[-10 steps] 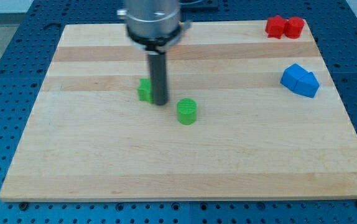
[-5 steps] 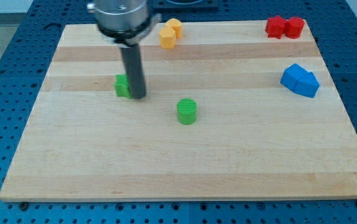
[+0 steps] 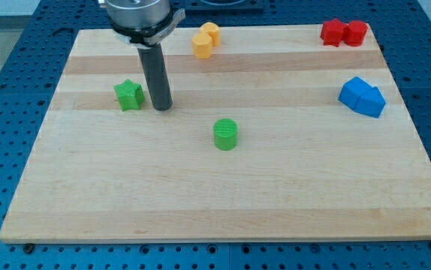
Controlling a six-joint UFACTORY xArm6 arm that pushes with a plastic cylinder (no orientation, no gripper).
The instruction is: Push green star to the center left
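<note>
The green star (image 3: 129,95) lies on the wooden board (image 3: 223,195) in its left part, a little above mid-height. My tip (image 3: 161,107) stands just to the star's right, with a small gap between them. The dark rod rises from the tip to the arm's head at the view's top.
A green cylinder (image 3: 226,134) sits near the board's middle. An orange block (image 3: 206,40) lies at the top centre. A red block (image 3: 344,32) sits in the top right corner. A blue block (image 3: 362,97) lies at the right edge.
The green star has slid left across the board, pushed by my tip. My tip also moved left; now a small gap shows between it and the star.
</note>
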